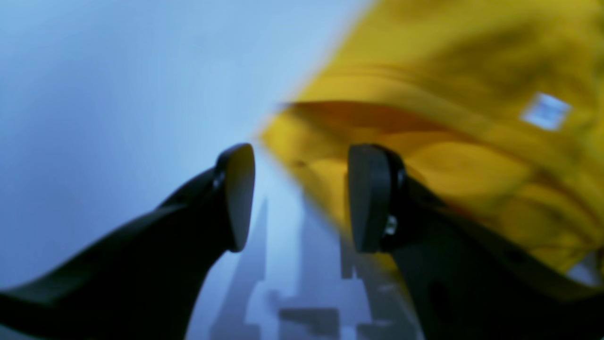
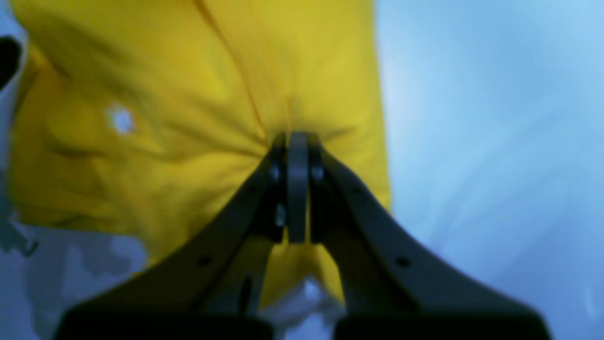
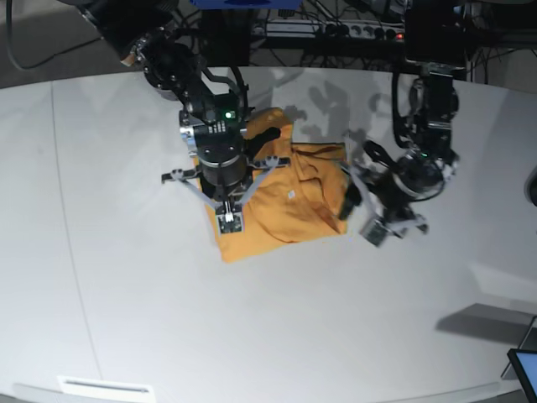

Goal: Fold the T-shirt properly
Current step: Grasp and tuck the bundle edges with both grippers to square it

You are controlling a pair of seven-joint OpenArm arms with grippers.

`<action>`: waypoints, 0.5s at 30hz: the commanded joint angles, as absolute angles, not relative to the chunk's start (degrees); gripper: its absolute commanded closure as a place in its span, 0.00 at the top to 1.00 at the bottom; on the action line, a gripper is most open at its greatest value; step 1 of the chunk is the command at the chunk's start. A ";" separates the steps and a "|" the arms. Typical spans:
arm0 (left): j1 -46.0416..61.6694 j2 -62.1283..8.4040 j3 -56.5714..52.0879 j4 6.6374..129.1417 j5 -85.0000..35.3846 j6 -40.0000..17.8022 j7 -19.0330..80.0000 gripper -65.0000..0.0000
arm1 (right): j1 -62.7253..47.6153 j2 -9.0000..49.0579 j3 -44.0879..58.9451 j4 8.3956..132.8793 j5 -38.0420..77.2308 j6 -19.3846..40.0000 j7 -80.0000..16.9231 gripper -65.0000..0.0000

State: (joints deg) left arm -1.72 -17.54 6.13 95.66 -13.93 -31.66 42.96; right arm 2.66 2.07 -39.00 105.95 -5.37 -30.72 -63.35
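Note:
The orange-yellow T-shirt lies crumpled on the white table, with a small white tag showing. In the right wrist view my right gripper is shut above the T-shirt near its edge. From the base view this right gripper sits over the shirt's left side, fingertips hidden under its body. My left gripper stands open at the shirt's right edge. In the left wrist view the left gripper straddles the edge of the T-shirt, with no cloth pinched.
Cables and a power strip run along the table's far side. A dark object sits at the right border, and a screen corner at the bottom right. White tabletop surrounds the shirt.

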 commanded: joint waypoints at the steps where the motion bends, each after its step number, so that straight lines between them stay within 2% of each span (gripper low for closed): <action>1: -2.68 -17.89 5.41 97.98 -14.81 -31.52 42.51 0.48 | 3.65 1.63 -38.99 107.38 -6.20 -30.73 -63.25 0.00; 6: -2.15 -17.89 5.05 102.99 -14.81 -31.52 43.03 0.48 | 3.65 1.63 -38.99 107.38 -6.29 -30.73 -63.43 0.00; 15: 0.40 -15.34 5.58 99.82 -14.46 -31.52 43.03 0.48 | 4.79 1.45 -42.68 104.75 -6.20 -30.64 -63.34 0.00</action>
State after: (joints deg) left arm 1.32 -14.72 6.02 99.04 -14.17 -31.77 44.21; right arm 4.08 1.80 -42.59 104.01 -5.56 -30.52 -64.18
